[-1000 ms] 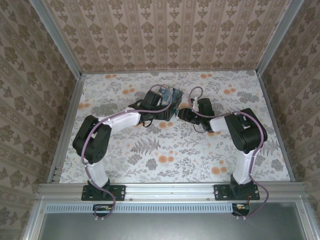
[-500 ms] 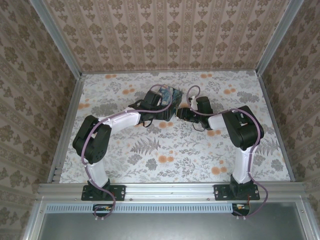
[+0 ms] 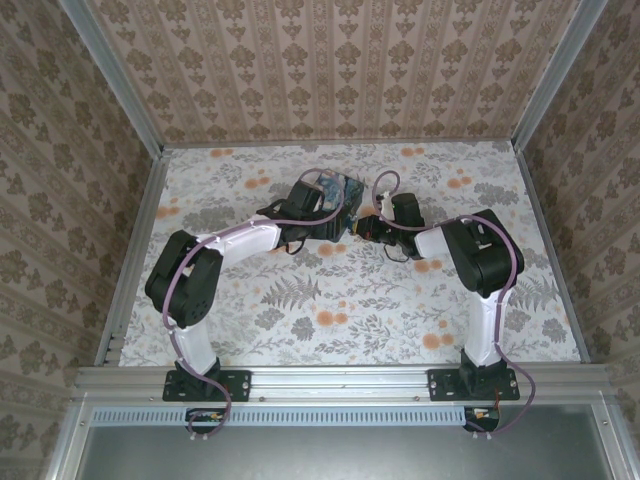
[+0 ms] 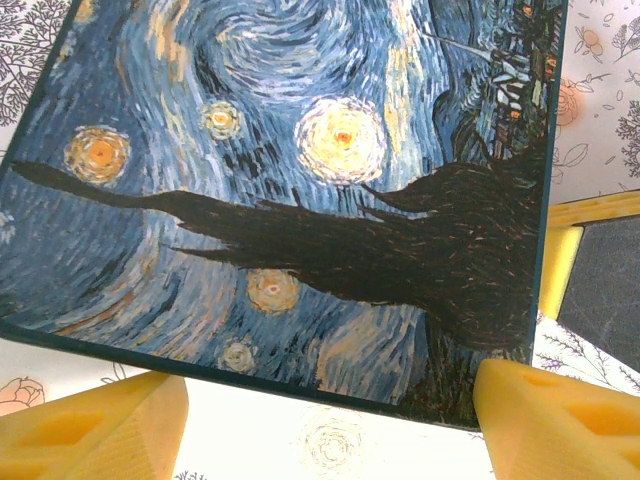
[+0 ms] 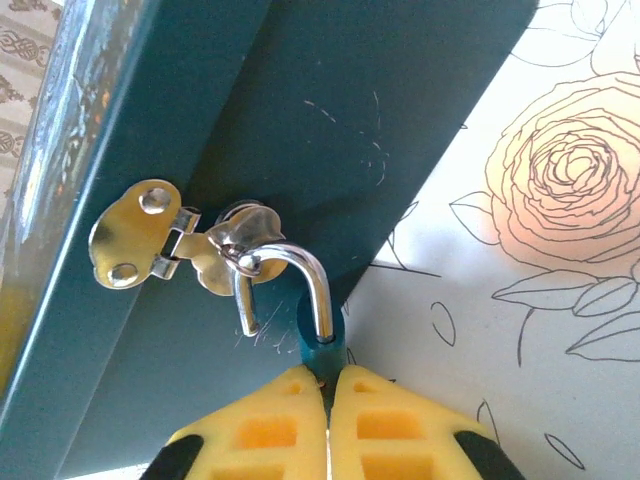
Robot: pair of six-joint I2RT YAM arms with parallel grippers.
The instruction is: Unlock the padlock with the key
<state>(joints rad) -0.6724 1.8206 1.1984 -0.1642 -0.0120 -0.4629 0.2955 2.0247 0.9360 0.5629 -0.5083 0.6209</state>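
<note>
Tiny teal padlock (image 5: pixel 325 312) with silvery shackle hangs off shiny hasp (image 5: pixel 140 235) of blue-and-yellow painted tin box (image 5: pixel 400 100), lower centre, right wrist view. Right gripper (image 5: pixel 328 378): pressed together at its body. Left gripper (image 4: pixel 332 405): 2 fingers apart by box. Likely light, stiff, slippery; pinch body, not shackle.

top external: high above the near edge, looks down on the whole table (image 3: pixel 330 320), far.
left wrist: very close, faces the tin box (image 4: pixel 300 200) painted lid.
right wrist: very close, faces the box's teal side and the padlock (image 5: pixel 322 300).
shared: the box.
</note>
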